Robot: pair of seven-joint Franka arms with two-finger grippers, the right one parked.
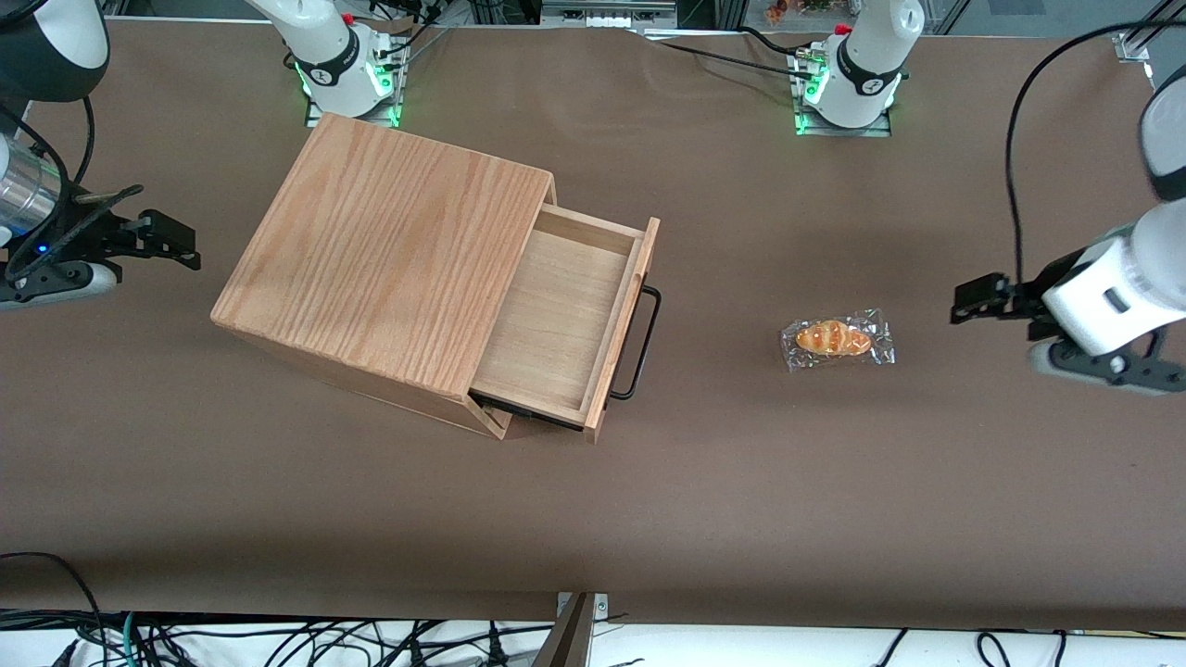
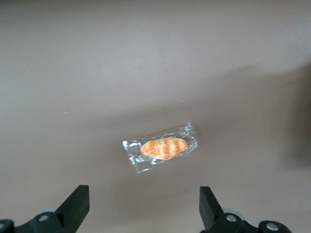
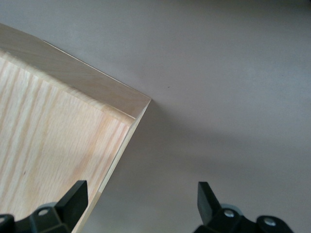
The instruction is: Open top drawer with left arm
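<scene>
While the top drawer stands pulled well out of its oak-grain box, its pale tray bare and its black bar handle facing the working arm's end of the surface, the left arm hangs over that end, well apart from the handle. Its gripper has the jaws spread wide and holding nothing. A wrapped bread roll lies between handle and gripper, with bare brown cloth all round it.
</scene>
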